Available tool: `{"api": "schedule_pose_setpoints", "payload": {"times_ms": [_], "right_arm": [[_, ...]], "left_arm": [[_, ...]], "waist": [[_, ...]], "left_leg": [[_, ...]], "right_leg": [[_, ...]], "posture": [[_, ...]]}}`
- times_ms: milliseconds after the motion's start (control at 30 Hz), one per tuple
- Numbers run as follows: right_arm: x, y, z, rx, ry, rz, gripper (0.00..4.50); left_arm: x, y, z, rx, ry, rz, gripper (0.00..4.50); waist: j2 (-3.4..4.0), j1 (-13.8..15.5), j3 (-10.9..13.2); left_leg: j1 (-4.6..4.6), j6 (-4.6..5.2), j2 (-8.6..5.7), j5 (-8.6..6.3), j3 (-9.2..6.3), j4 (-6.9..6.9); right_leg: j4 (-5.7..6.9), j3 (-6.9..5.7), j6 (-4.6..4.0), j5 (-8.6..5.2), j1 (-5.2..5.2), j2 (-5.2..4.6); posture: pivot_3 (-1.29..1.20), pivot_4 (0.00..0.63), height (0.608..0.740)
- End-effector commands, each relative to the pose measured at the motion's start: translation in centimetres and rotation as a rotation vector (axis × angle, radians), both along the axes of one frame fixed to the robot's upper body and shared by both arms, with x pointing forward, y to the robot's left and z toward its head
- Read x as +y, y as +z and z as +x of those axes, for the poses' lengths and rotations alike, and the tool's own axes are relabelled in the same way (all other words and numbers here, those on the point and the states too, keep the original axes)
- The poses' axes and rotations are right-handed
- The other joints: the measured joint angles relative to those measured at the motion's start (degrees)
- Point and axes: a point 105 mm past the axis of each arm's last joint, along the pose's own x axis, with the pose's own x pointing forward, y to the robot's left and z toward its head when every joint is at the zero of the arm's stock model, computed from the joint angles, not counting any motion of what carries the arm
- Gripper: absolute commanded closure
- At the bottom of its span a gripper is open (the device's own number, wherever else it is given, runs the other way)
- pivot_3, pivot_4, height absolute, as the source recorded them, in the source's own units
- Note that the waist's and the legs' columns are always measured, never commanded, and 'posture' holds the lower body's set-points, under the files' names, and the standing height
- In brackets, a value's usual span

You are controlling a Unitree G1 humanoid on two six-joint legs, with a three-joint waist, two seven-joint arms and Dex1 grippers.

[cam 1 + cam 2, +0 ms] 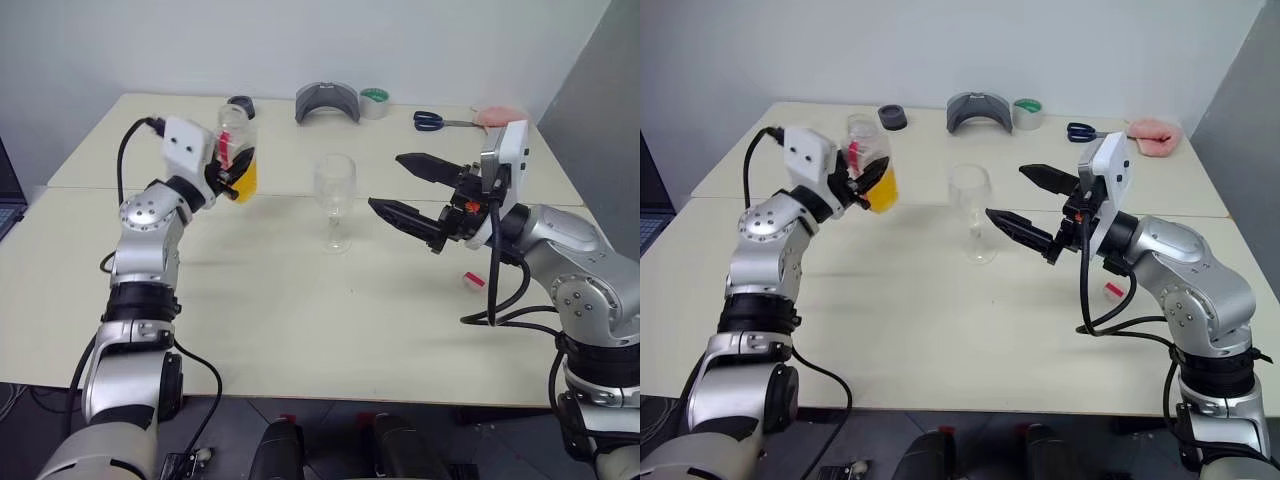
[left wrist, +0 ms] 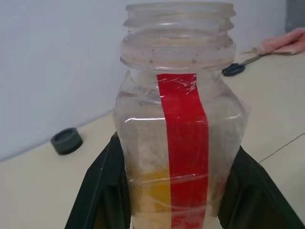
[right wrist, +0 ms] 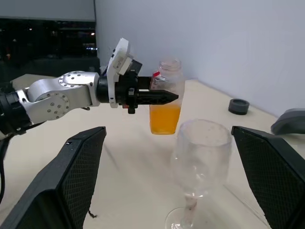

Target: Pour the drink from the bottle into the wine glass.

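The left pincer (image 1: pixel 232 168) is closed on the bottle (image 1: pixel 238 150), one black finger on each flat side of the body, as the left wrist view shows. The bottle is held upright, clear of the tabletop (image 1: pixel 300 320), on the robot's left side. Its mouth is uncapped; the threaded neck is bare. A red vertical stripe runs down the face turned toward the wrist camera. The drink (image 1: pixel 246 180), orange-yellow, fills only the lower part of the bottle; the upper part is empty.

The wine glass (image 1: pixel 335 200) stands upright on its foot near the middle of the tabletop. Its bowl appears empty. The glass lies between the two pincers: the bottle is to its left and apart from it, with the bottle's base at about the height of the glass rim.

The right pincer (image 1: pixel 405 185) is fully open and holds nothing. Its two fingers point toward the glass from the robot's right, spread wide; in the right wrist view the glass bowl sits between the finger pads without touching either.

At the far edge of the tabletop lie a dark round cap (image 1: pixel 240 104), a grey curved object (image 1: pixel 327 102), a roll of tape (image 1: pixel 374 102), blue-handled scissors (image 1: pixel 432 121) and a pink cloth (image 1: pixel 495 115). A small red-and-white item (image 1: pixel 474 279) lies on the tabletop near the right arm.
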Motion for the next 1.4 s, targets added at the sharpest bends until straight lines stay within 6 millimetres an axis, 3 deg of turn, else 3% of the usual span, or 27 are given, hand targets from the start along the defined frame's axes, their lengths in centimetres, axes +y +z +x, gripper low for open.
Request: {"api": "schedule_pose_setpoints", "payload": {"times_ms": [33,400,833,1400], "right_arm": [[0.0,0.5,-0.2,-0.061,-0.033,0.018,0.0],[0.5,0.1,0.1,-0.089,-0.093,0.058,0.0],[0.9,0.3,0.0,-0.095,-0.111,0.071,0.0],[0.6,0.0,0.3,-0.096,-0.125,0.064,0.0]], "left_arm": [[-1.3,2.6,-0.1,-0.087,-0.051,0.065,2.73],[-5.4,3.8,-0.3,-0.202,-0.215,0.401,2.73],[-5.7,4.2,-0.1,-0.325,-0.215,0.689,2.73],[-7.1,4.8,0.1,-0.414,-0.242,0.824,2.73]], "waist": [[0.0,-0.02,0.0],[0.0,0.01,0.0],[0.0,0.01,0.0],[0.0,0.03,0.0]], "left_leg": [[0.0,0.0,0.0,0.0,0.01,0.0],[-0.01,0.0,-0.01,0.0,0.05,0.0],[-0.03,0.0,-0.01,0.0,0.06,0.0],[-0.03,0.01,-0.01,0.0,0.07,0.0]], "right_leg": [[0.0,0.02,0.0,0.0,0.0,0.0],[-0.01,0.04,0.0,0.0,-0.02,0.0],[-0.02,0.04,0.0,0.0,-0.03,0.02],[0.0,0.04,0.0,0.0,-0.04,0.01]], "posture": [[0.0,0.15,0.74],[0.0,0.15,0.74],[0.0,0.15,0.74],[0.0,0.15,0.74]]}}
